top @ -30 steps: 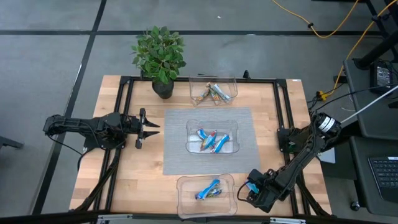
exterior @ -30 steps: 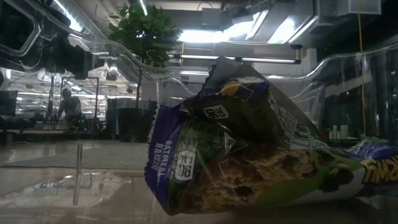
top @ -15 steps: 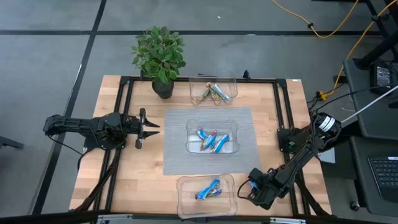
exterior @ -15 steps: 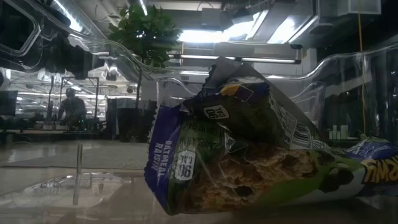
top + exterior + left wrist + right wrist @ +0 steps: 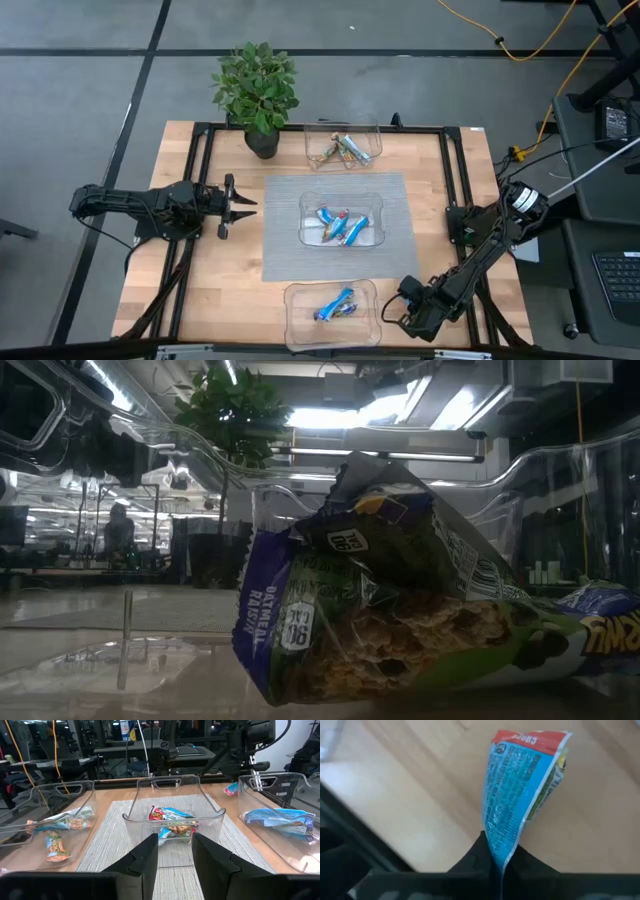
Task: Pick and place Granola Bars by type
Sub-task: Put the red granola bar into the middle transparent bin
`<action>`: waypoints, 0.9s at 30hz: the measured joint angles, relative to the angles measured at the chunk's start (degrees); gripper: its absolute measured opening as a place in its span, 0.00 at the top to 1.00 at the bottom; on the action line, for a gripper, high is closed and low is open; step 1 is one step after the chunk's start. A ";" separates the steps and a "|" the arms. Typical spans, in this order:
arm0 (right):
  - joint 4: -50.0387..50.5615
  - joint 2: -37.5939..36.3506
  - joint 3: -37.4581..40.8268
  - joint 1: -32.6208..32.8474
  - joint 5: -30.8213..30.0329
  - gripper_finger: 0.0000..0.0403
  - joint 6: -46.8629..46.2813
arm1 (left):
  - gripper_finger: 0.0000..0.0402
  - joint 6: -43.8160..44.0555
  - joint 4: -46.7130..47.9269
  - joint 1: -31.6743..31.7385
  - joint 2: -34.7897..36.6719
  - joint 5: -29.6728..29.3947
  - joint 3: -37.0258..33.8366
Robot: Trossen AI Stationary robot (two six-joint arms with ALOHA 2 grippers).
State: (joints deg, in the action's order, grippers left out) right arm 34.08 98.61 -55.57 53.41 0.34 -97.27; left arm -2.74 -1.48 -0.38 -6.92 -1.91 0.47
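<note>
Blue-wrapped granola bar (image 5: 520, 800) with a red end is pinched by its edge between the closed fingers of the right gripper (image 5: 496, 856), low over bare wood at the near right corner of the table (image 5: 230, 290), just right of the near clear bin (image 5: 296, 322), which holds blue bars (image 5: 334, 304). Beyond that bin, on the grey mat (image 5: 285, 255), the middle bin (image 5: 305, 205) holds several more blue and red-ended bars (image 5: 340, 226); left of the mat the left gripper (image 5: 243, 205) waits, fingers partly apart with nothing between them. Farthest off, past the mat, the far bin (image 5: 313, 135) holds silvery-green bars (image 5: 345, 149), beside a potted plant (image 5: 256, 92).
</note>
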 joint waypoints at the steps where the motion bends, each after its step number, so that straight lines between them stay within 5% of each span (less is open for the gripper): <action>1: -0.12 0.00 -0.29 -0.02 -0.01 0.96 0.00 | 0.72 0.00 0.00 0.01 0.00 0.00 0.00; 7: 0.26 0.00 -0.54 -0.04 -0.03 0.90 0.00 | 0.72 0.00 -0.01 0.02 0.00 0.00 0.00; 27: 1.81 -3.73 -0.61 -0.04 0.82 0.97 0.46 | 0.72 0.00 0.00 0.01 0.00 0.00 0.00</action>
State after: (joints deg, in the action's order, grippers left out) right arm 35.88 94.88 -56.18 53.36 1.16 -96.82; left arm -2.74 -1.48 -0.37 -6.92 -1.91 0.47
